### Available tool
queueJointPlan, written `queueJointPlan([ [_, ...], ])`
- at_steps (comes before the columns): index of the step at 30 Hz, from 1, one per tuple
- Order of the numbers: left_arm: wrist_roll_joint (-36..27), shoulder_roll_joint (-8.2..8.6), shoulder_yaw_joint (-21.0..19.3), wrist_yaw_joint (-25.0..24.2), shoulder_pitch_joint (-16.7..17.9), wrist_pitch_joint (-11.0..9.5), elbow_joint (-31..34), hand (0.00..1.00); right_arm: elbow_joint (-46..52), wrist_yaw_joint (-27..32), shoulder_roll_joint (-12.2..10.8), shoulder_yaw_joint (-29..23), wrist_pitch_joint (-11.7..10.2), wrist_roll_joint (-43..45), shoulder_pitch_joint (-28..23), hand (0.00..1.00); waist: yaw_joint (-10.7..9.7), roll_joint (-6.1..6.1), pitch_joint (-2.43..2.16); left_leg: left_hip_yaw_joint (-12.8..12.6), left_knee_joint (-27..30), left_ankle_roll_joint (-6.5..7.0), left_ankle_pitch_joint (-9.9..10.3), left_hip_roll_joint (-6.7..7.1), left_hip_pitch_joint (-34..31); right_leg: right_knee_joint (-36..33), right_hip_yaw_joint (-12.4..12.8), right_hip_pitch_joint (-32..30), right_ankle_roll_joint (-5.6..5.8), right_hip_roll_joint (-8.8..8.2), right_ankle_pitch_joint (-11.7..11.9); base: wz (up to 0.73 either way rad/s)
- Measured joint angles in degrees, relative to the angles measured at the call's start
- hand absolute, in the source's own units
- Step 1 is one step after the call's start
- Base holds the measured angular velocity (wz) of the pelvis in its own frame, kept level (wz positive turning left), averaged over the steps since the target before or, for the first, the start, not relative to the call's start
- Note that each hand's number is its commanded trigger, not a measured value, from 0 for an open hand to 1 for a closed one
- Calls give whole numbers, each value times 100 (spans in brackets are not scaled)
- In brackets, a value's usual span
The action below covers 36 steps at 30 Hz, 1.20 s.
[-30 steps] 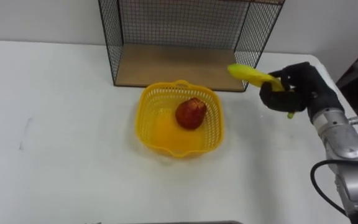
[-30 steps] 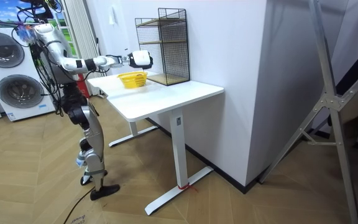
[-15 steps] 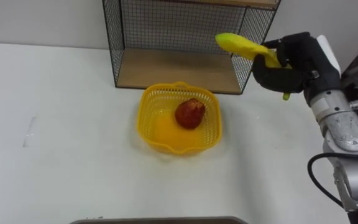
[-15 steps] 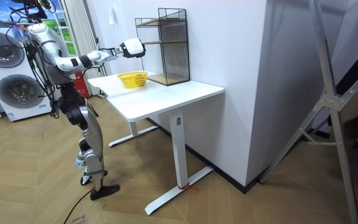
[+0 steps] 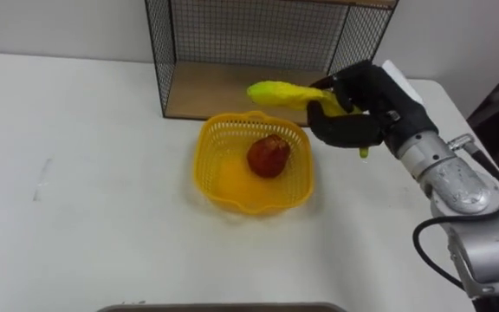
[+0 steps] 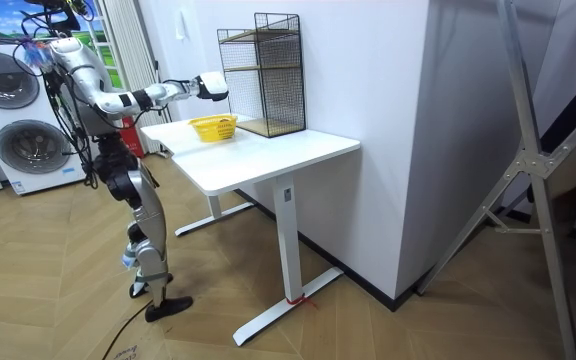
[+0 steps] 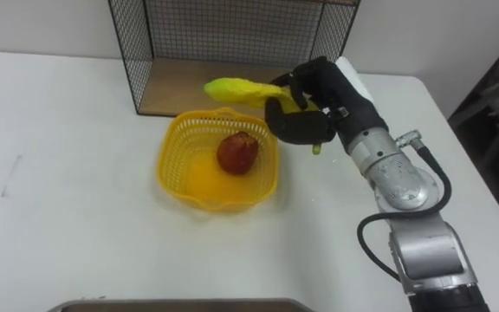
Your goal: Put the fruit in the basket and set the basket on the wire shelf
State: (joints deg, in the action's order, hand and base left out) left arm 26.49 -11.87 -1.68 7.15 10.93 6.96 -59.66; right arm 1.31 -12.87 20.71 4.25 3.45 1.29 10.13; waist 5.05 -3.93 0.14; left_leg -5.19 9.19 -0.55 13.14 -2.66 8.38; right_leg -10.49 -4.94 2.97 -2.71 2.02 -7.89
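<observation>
A yellow mesh basket (image 5: 219,186) (image 7: 180,182) stands on the white table (image 5: 85,199) in front of the wire shelf (image 5: 232,52). A red apple (image 5: 268,158) (image 7: 237,152) lies inside it. My right hand (image 5: 353,117) (image 7: 306,108) is shut on a yellow banana (image 5: 280,94) (image 7: 236,89) and holds it in the air above the basket's far right rim, tip pointing left. In the room view I stand at the table's end with that hand (image 6: 211,87) raised over the basket (image 6: 213,127).
The wire shelf (image 7: 215,43) has a wooden floor board (image 5: 232,95) and black mesh walls, right behind the basket. In the room view, washing machines (image 6: 13,115) stand behind me and a taller wire rack (image 6: 263,70) sits on the table.
My right hand has carried the banana leftward and slightly up, from beside the shelf's right corner to above the basket's far right rim. The basket and apple have stayed put.
</observation>
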Motion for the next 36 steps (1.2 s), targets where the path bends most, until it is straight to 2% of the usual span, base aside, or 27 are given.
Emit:
queueJointPlan([
  [6,-5,-12,91,2,-5,3,-3,0,4,-122,-100,245,15,293,0,100,2,-36,1,10,2,1,0,1,-5,16,0,-1,0,-1,0,0],
  [10,-7,-18,95,2,-5,2,-10,0,20,-123,-121,336,15,391,-1,100,1,-77,-27,63,2,0,0,1,-32,56,-21,1,-1,1,1,3],
  [14,-4,-18,97,2,-6,2,-12,0,59,-123,-125,348,15,393,0,100,19,-83,-31,58,2,0,0,1,-40,61,-32,5,-2,1,3,1],
  [15,-7,-18,101,2,-8,2,-29,0,58,-123,-126,364,15,394,-1,74,19,-76,-26,58,1,0,0,1,-31,61,-34,13,-3,1,4,0],
  [16,-7,-18,108,3,-11,2,-45,0,58,-124,-126,371,15,394,-1,53,19,-71,-23,58,-1,0,0,0,-25,61,-35,18,-3,1,4,0],
  [17,-7,-18,123,3,-16,3,-77,0,58,-125,-127,381,15,394,-1,0,19,-59,-14,57,-3,0,0,1,-21,61,-37,23,-3,1,4,0],
  [21,-6,-18,140,3,-25,3,-112,0,57,-145,-127,416,16,394,-2,0,16,-62,58,55,-5,0,0,0,-34,73,-36,15,-3,1,4,0],
  [28,-6,-18,139,2,-41,3,-118,0,57,-170,-127,586,33,406,-23,0,14,-115,26,69,-1,0,0,1,-79,89,-61,-13,-2,-1,3,0],
  [36,-3,-18,138,1,-68,0,-119,0,57,-175,-127,590,33,406,-23,0,16,-121,14,73,1,0,0,-1,-70,74,-81,-3,-3,-5,5,0],
])
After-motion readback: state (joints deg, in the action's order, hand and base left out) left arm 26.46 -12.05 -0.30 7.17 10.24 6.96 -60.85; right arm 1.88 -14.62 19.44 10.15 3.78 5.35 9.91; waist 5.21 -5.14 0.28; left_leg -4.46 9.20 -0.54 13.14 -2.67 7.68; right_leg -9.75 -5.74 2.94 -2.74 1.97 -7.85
